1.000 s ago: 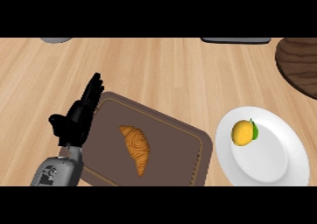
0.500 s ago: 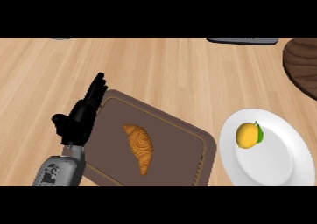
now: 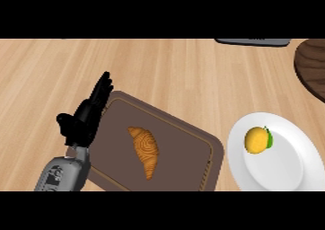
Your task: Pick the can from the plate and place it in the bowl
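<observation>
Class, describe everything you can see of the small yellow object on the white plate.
The yellow can looks small and rounded, orange-yellow with a green patch along its right edge; lid or label, I cannot tell. It rests on the white plate, in the plate's upper left part, inside the rim. Only the plate touches it; no hand is near.

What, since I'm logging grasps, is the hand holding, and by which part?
Nothing: the left hand is open, and the can sits on the plate.
</observation>
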Available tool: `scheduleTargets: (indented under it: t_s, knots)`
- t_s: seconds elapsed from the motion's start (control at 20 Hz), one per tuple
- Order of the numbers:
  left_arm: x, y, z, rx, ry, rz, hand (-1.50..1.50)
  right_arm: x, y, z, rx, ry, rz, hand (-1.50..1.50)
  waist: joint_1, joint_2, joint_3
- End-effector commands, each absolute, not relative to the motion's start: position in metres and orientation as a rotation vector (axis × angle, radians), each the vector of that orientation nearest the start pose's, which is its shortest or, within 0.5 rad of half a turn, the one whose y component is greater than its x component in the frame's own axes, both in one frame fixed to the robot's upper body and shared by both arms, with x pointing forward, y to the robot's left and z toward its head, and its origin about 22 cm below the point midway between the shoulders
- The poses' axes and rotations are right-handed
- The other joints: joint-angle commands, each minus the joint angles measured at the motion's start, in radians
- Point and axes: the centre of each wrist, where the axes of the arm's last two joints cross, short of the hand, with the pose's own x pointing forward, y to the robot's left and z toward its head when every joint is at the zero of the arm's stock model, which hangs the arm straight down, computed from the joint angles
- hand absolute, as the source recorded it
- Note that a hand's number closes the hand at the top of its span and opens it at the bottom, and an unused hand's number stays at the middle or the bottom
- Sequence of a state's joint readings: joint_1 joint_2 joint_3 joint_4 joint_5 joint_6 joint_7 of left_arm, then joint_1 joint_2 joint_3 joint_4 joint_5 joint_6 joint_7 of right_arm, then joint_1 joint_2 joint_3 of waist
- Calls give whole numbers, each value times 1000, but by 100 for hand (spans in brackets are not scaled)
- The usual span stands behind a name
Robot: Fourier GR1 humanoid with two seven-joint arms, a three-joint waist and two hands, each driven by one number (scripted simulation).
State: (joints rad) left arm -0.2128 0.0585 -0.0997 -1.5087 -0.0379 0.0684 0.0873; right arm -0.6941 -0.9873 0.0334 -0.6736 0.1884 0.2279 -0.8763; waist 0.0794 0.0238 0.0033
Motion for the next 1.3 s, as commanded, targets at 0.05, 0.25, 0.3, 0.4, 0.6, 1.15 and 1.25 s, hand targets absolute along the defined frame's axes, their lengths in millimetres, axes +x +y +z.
scheduleTargets:
  t_s: [0.05,0.25,0.3,0.4,0.6,1.15,1.25]
  knots:
    - [287,197,31,5,-1623,-170,0,356,-492,160,-629,-1875,1084,150,0,4,1]
    - [286,174,40,-34,-1641,-187,0,361,-487,149,-577,-1742,1152,150,29,15,3]
    - [286,198,40,-2,-1634,-202,0,354,-500,149,-534,-1730,1040,150,32,15,3]
    - [292,188,41,-15,-1634,-175,0,350,-507,152,-481,-1697,1075,-150,19,18,3]
    - [289,188,35,-6,-1634,-168,0,351,-503,141,-331,-1686,1125,-150,18,19,5]
    - [282,184,41,9,-1624,-157,0,355,-509,163,-165,-1960,743,-150,-3,3,6]
    - [280,193,35,0,-1627,-155,0,354,-513,171,-153,-1961,676,-150,8,10,6]
